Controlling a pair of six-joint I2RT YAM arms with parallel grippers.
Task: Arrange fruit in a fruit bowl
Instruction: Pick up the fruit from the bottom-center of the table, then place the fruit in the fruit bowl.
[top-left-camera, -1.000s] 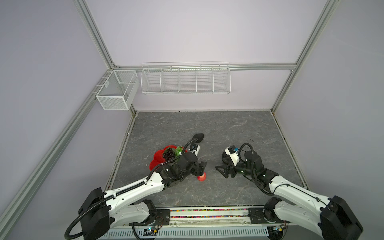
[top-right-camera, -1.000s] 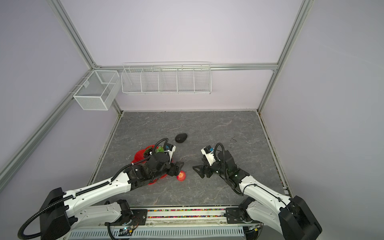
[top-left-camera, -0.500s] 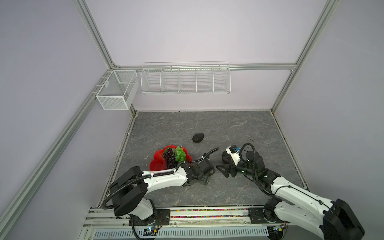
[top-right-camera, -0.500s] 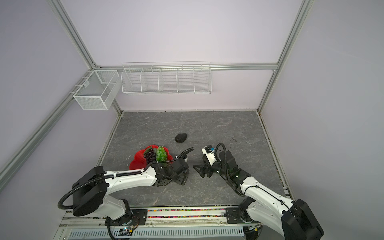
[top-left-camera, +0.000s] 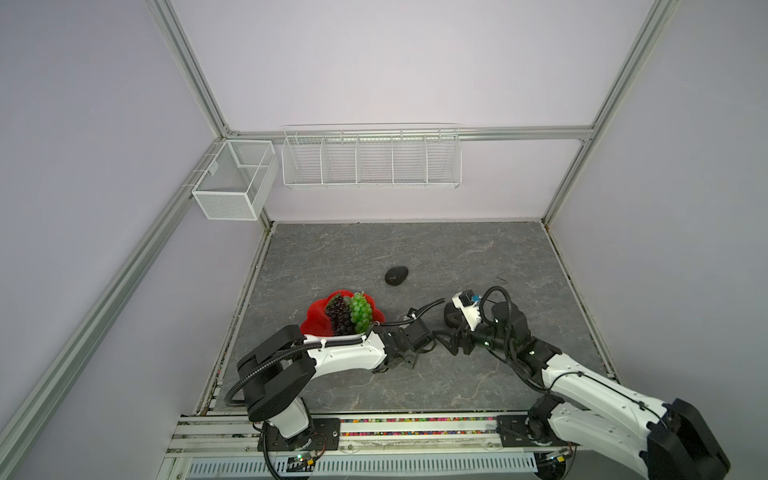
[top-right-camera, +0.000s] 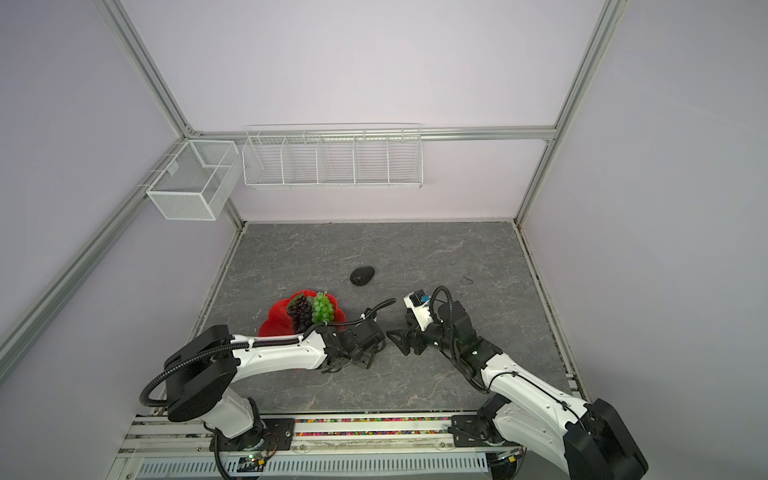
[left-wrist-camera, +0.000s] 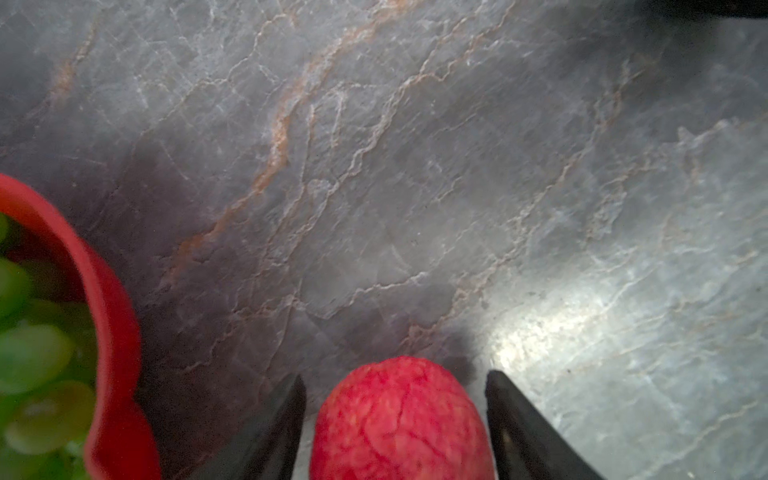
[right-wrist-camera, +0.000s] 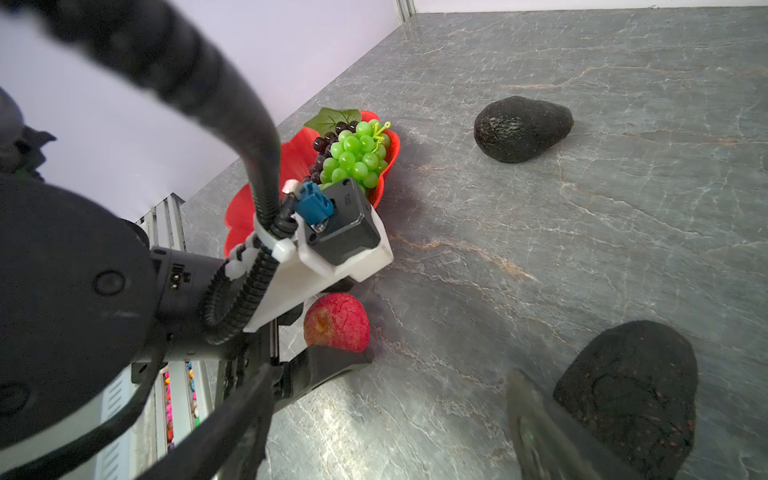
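Fruit (left-wrist-camera: 399, 419): red-pink, rounded, finely crackled skin

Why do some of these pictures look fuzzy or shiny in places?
Left wrist view: the green grapes and red bowl are out of focus, and glare whitens a patch of the tabletop; right wrist view: the close black cable is blurred.

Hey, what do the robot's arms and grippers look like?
Left arm and right arm: white shells, black joints and bases. A black corrugated cable runs along the left one. Left gripper and right gripper are black with tapered fingers; each wrist carries a white camera mount with a blue connector.
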